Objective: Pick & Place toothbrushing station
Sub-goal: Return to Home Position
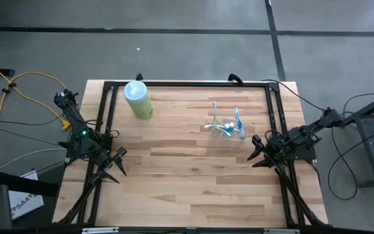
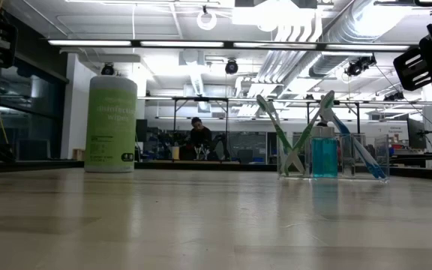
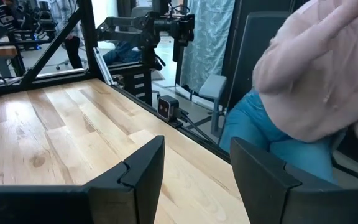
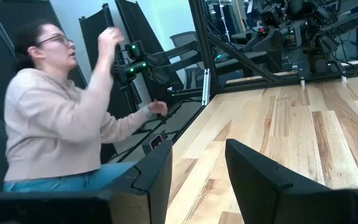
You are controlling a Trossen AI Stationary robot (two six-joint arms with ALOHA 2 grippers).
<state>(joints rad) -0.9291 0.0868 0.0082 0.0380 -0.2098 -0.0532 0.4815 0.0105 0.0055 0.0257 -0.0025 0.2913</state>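
Observation:
The toothbrushing station (image 1: 226,125) is a small clear holder standing on its base on the wooden table, right of centre. In the low view the station (image 2: 325,156) holds crossed toothbrushes that lean out over its rim, and something blue. My left gripper (image 1: 117,164) hovers open by the table's left edge, its fingers (image 3: 148,168) level with nothing between them. My right gripper (image 1: 254,151) hovers open by the right edge, a little nearer than the station, and its fingers (image 4: 160,171) also hold nothing.
A pale-green bottle (image 1: 138,99) with a white cap stands at the far left, also visible as the bottle (image 2: 111,124) in the low view. A black frame rail (image 1: 187,84) runs round the table. A person (image 4: 48,118) sits just beyond the near edge with a hand raised.

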